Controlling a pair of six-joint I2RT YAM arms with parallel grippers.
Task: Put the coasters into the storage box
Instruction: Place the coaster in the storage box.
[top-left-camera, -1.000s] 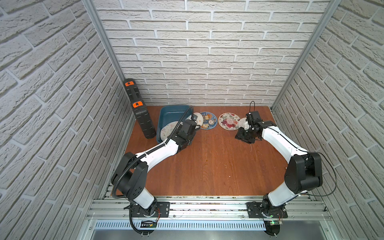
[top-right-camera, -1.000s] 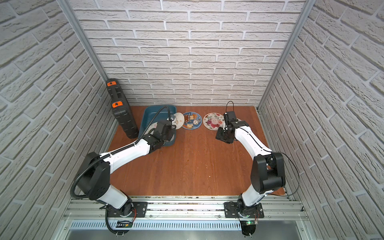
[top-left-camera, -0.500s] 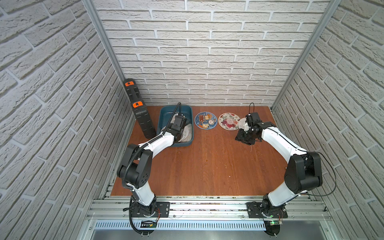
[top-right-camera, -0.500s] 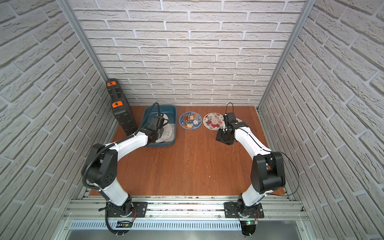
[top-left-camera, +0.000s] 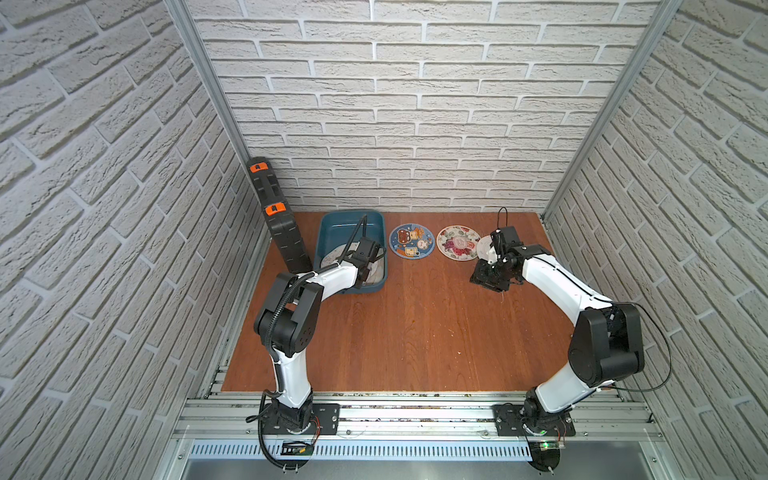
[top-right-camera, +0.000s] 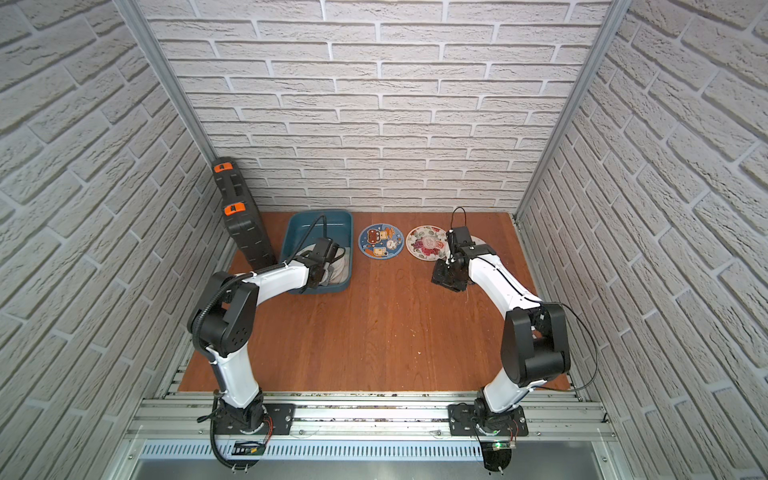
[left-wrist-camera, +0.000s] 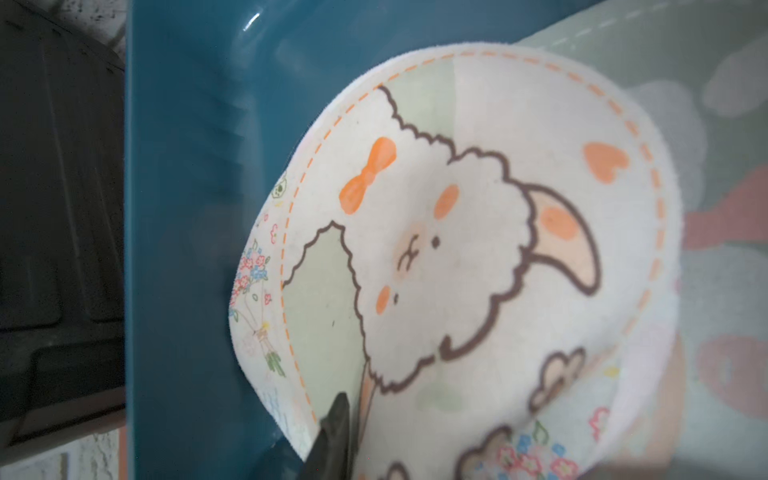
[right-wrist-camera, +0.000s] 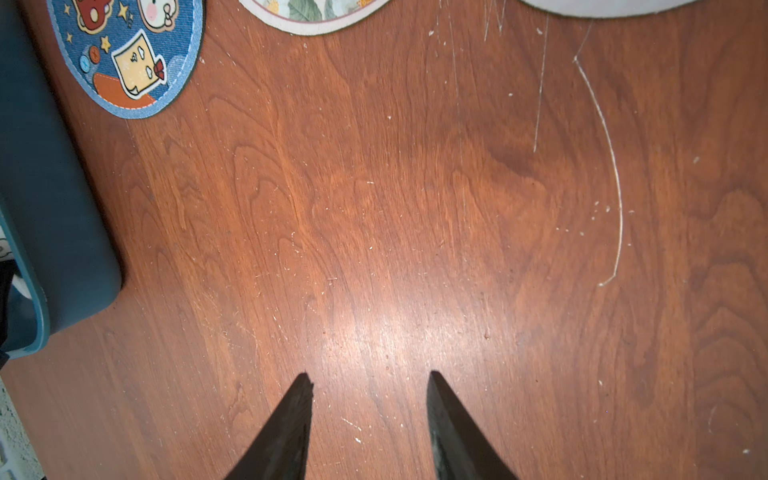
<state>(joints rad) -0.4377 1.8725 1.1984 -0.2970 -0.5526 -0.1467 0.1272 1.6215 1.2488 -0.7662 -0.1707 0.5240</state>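
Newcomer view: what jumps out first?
A lamb-print coaster fills the left wrist view, bent, over the teal storage box. In both top views a blue cartoon coaster and a floral coaster lie on the table near the back wall, and a black case with orange latches stands in the left corner.

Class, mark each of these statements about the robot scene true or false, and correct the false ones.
1. The right gripper is open and holds nothing. True.
2. The round blue cartoon-printed coaster lies inside the teal rectangular plastic storage box. False: it lies on the wooden table, beside the box.
3. The cream round coaster printed with a fluffy animal and an orange bow is inside the teal box. True.
4. The tall black case with orange latches lies flat in the middle of the table. False: it stands upright at the table's edge, next to the box.
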